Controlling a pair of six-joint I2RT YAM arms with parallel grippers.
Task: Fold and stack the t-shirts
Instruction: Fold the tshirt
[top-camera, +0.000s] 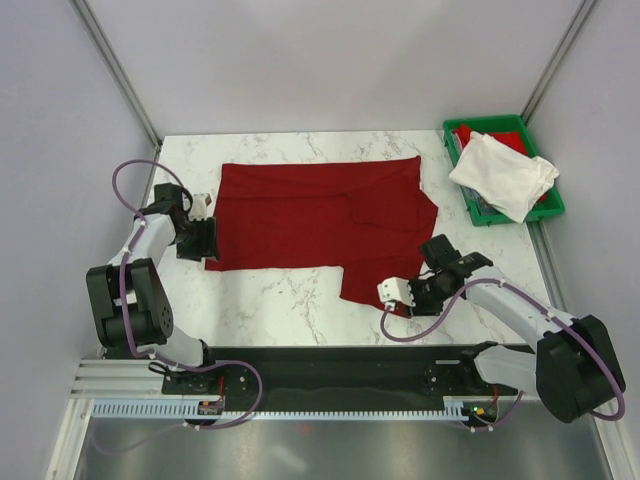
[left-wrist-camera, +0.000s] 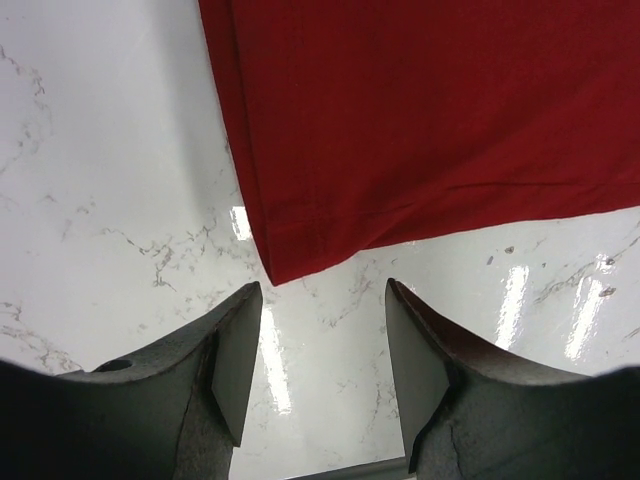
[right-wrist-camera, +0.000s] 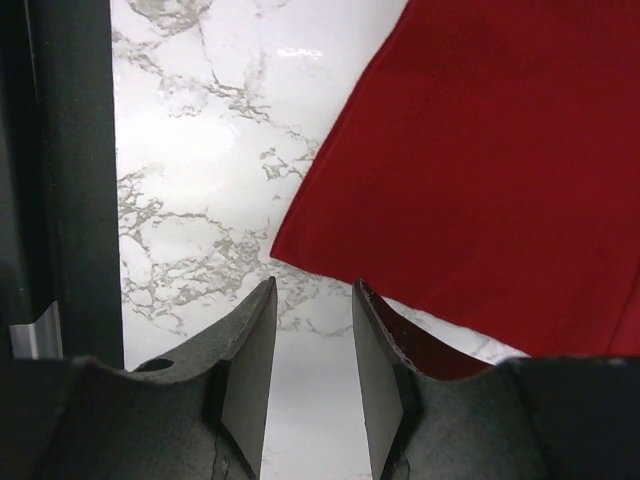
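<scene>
Left gripper (left-wrist-camera: 320, 295) spread wide at red shirt (left-wrist-camera: 430, 120) corner, right gripper (right-wrist-camera: 313, 295) narrowly parted beside near hem, marble tabletop (top-camera: 280, 300) between.

A robotics lab test cell, not a home or a shop. Plain pale grey panels (top-camera: 300, 60) close in the space on three sides, held by bare aluminium struts (top-camera: 115, 70). A white marble-patterned tabletop (top-camera: 270, 300) fills the cell. The left arm (top-camera: 130, 290) and the right arm (top-camera: 520, 315), grey and black, are bolted to a black base rail (top-camera: 330, 370) at its near edge. Purple cables (top-camera: 258, 384) loop beside a white slotted cable duct (top-camera: 300, 410). A green plastic bin (top-camera: 552, 195) sits at the far right.
</scene>
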